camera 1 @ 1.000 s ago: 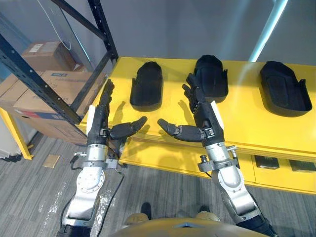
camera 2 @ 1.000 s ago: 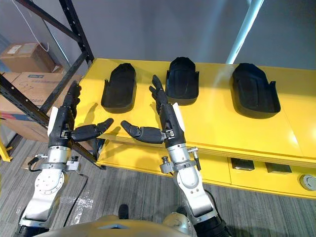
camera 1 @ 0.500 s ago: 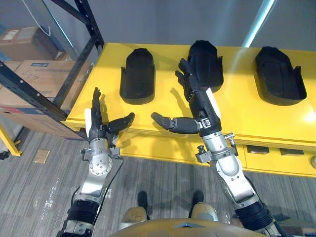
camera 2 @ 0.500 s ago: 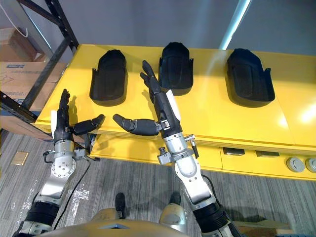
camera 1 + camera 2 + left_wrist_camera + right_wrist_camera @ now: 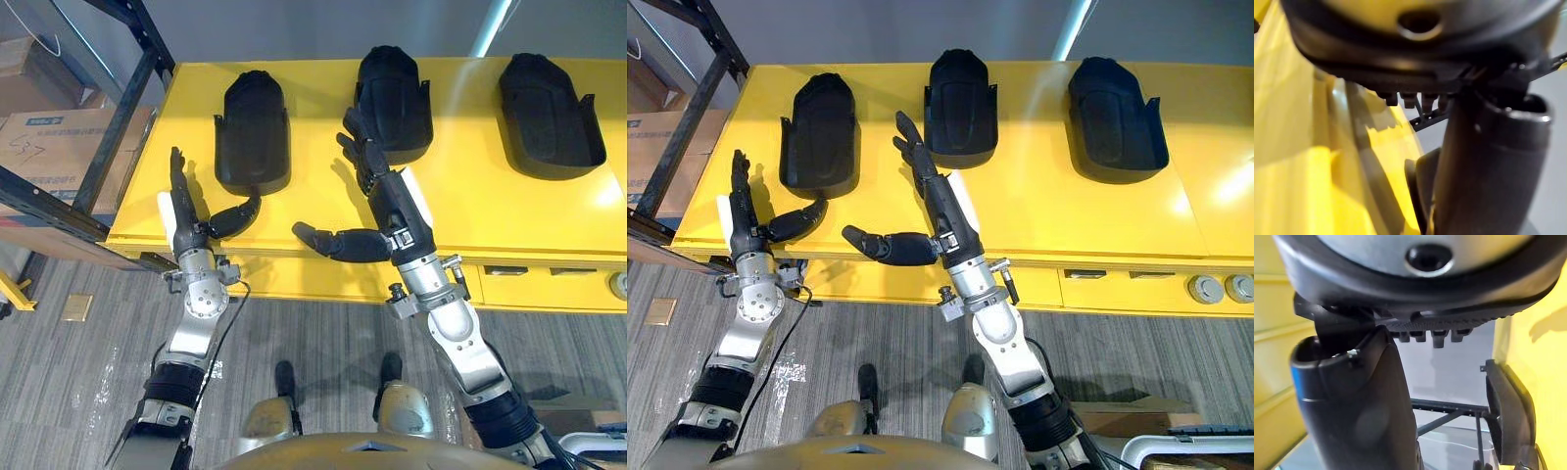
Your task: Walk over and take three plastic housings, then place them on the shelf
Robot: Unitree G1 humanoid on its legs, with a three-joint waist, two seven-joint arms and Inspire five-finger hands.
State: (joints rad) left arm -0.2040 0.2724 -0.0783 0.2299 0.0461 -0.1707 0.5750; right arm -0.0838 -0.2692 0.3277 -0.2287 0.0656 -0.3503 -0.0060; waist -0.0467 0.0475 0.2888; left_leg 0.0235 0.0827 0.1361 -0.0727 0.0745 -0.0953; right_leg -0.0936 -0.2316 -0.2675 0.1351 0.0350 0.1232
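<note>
Left eye view has shifted closer over the yellow table (image 5: 470, 196), where the left housing (image 5: 253, 135), middle housing (image 5: 393, 93) and right housing (image 5: 545, 103) lie unheld. The left hand (image 5: 184, 211) stays spread at the table's front edge, and the right hand (image 5: 390, 201) is spread just beside the middle housing. Left wrist view, then right wrist view: each thumb juts straight, gripping nothing.

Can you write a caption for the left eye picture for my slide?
Left robot hand and right robot hand, both open, poised over a yellow table beside three black plastic housings.
</note>
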